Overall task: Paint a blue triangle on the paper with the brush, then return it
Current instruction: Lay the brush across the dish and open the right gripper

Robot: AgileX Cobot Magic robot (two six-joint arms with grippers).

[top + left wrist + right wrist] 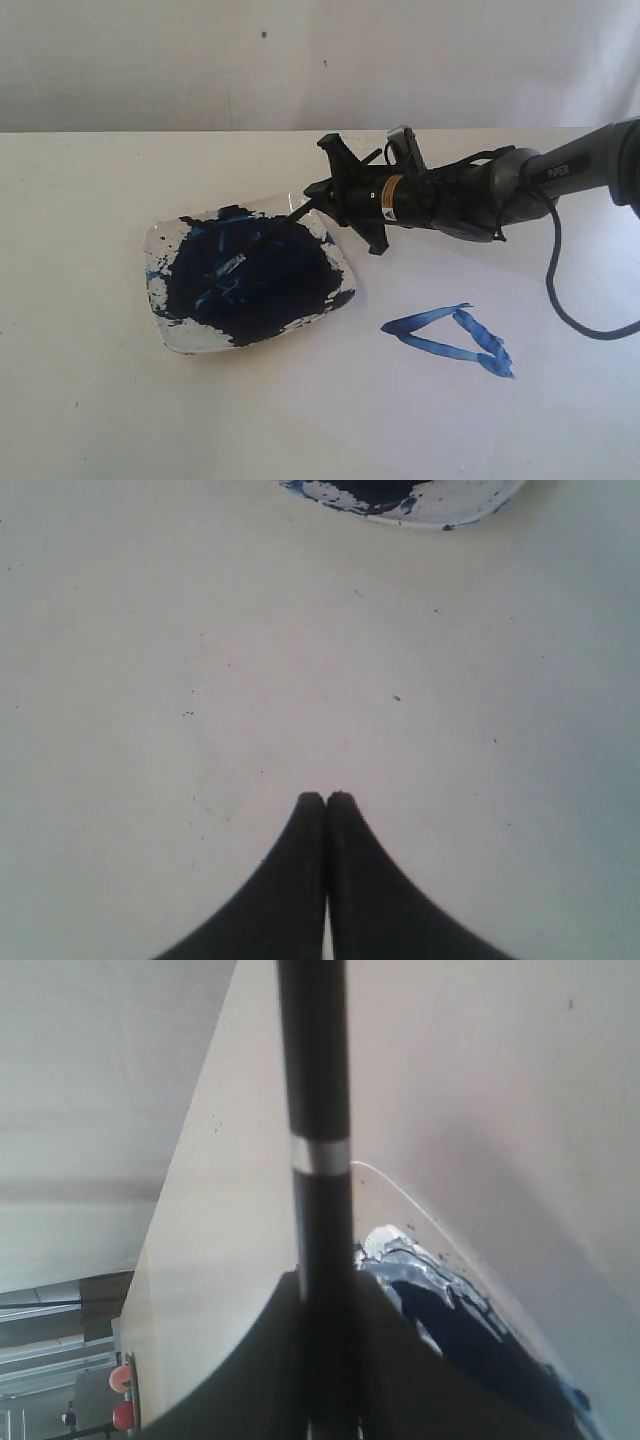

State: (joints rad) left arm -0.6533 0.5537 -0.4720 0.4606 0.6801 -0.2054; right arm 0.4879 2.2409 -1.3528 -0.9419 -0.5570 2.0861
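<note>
Noted: my right gripper (318,198) pinches the brush (292,219) on its handle, judged a light, stiff, slim, slippery rod, while my left gripper (326,798) is closed and empty

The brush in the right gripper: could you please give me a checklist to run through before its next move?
1. Blue triangle finished on the paper: ok, its three strokes meet at the corners.
2. Brush clamped in the right gripper: ok, the fingers are closed around the handle.
3. Brush tip over the dish: ok, it reaches into the dark paint.
4. Tip resting on the dish bottom, so that letting go will not drop it: cannot tell.
5. Left gripper out of the way: ok, fingers shut, apart from the dish rim.
</note>
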